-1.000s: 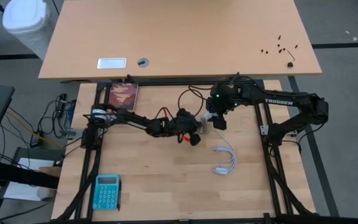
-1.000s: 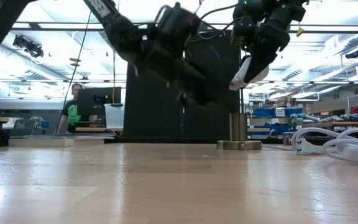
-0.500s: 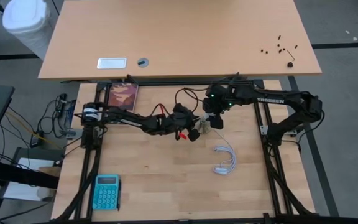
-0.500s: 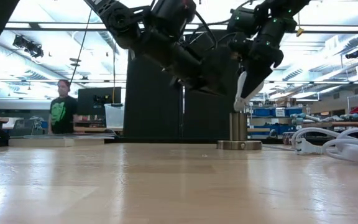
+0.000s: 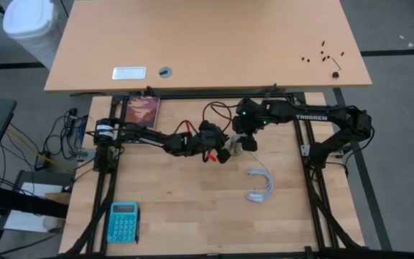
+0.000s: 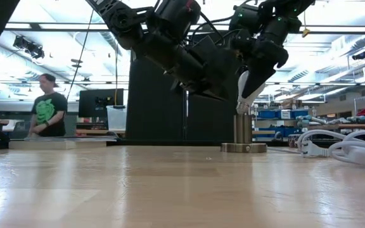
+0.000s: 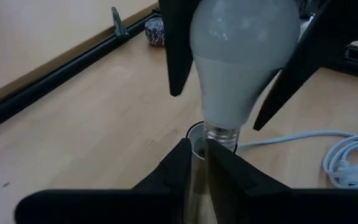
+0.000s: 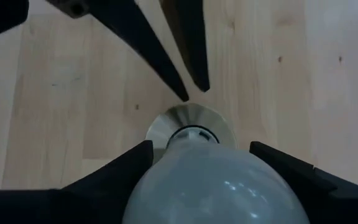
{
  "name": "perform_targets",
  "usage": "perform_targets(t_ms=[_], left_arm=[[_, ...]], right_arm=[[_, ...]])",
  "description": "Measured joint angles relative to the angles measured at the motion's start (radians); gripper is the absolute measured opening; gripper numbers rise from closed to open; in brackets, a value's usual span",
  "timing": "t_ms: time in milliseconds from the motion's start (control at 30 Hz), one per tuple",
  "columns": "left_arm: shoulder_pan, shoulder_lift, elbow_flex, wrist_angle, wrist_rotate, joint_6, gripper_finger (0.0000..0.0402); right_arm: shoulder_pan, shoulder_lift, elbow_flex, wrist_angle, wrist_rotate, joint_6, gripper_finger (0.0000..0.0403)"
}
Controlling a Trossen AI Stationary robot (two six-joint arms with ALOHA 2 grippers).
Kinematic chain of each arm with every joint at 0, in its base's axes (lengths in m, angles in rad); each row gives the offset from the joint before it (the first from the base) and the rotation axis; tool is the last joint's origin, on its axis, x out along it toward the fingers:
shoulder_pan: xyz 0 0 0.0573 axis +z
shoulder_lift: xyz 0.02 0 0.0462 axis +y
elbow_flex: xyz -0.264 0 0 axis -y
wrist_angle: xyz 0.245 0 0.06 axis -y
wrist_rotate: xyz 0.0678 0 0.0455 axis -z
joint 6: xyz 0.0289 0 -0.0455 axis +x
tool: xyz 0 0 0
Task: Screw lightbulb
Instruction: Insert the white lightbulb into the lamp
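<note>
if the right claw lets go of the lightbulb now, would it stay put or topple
Probably topple: the lightbulb looks top-heavy, its wide dome above a narrow screw base just at the socket mouth, not visibly threaded in. It also leans in the low view. The smooth rounded glass would likely roll and may crack. The right claw grips the dome; the left claw is shut at the socket.

Work table: light wood-grain top inside a black frame.

Socket: brass-grey upright tube on a round flat base, standing on the table directly below the right gripper, beside the tips of the left gripper.

White cable: loose coil lying on the table, near the right gripper, toward the front edge.

Teal calculator: flat at the front left corner, well away from both grippers.

Book: dark cover, at the back left edge, behind the left gripper.
</note>
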Motion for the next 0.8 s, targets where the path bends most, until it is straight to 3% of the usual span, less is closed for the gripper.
perform_targets(t_ms=[267, 500, 800], left_arm=[[0.0, 0.011, 0.0, -0.056, 0.018, -0.028, 0.0051], [0.002, 0.031, 0.0, -0.055, 0.011, -0.104, 0.0051], [0.002, 0.031, 0.0, -0.046, 0.006, -0.13, 0.0051]], right_arm=[[0.0, 0.004, 0.0, 0.042, 0.0, -0.018, 0.0257], [0.004, 0.069, -0.001, 0.056, 0.0, -0.013, 0.0278], [0.008, 0.095, 0.0, 0.069, -0.003, -0.011, 0.0264]])
